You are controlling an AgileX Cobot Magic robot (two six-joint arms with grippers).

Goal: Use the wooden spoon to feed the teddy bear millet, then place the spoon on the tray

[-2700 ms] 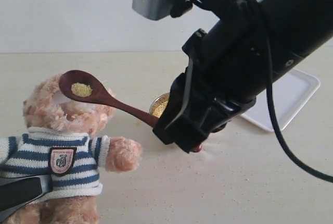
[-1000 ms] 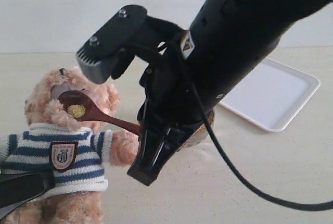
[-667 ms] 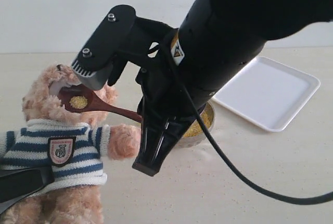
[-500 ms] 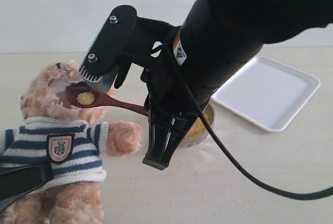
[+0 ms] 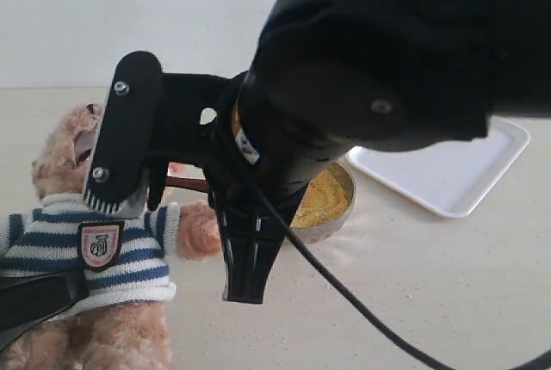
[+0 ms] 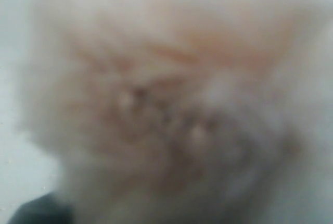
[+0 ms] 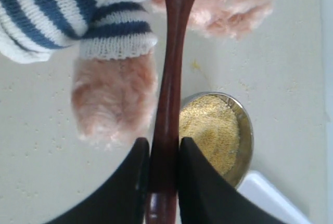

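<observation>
The teddy bear (image 5: 65, 241) sits at the left in its striped sweater; its fur fills the blurred left wrist view. One dark finger of my left gripper (image 5: 34, 299) presses across its front. My right gripper (image 7: 164, 143) is shut on the wooden spoon (image 7: 169, 78), whose handle runs past the bear's paw (image 7: 114, 104) toward its face. In the exterior view only a short piece of the spoon handle (image 5: 185, 183) shows; the spoon's bowl is hidden behind the wrist camera block (image 5: 125, 142). The millet (image 5: 320, 196) fills the metal bowl (image 7: 244, 125). The tray (image 5: 465, 172) lies at the right.
My big black right arm (image 5: 387, 60) fills the middle and top of the exterior view, with a cable (image 5: 344, 301) hanging over the table. Loose grains lie scattered on the pale tabletop (image 5: 413, 284). A corner of the tray (image 7: 265, 198) sits just beyond the bowl.
My right arm has swung nearer the camera and turned, so its wrist camera block now covers the bear's face and the spoon's bowl, which earlier showed millet at the muzzle.
</observation>
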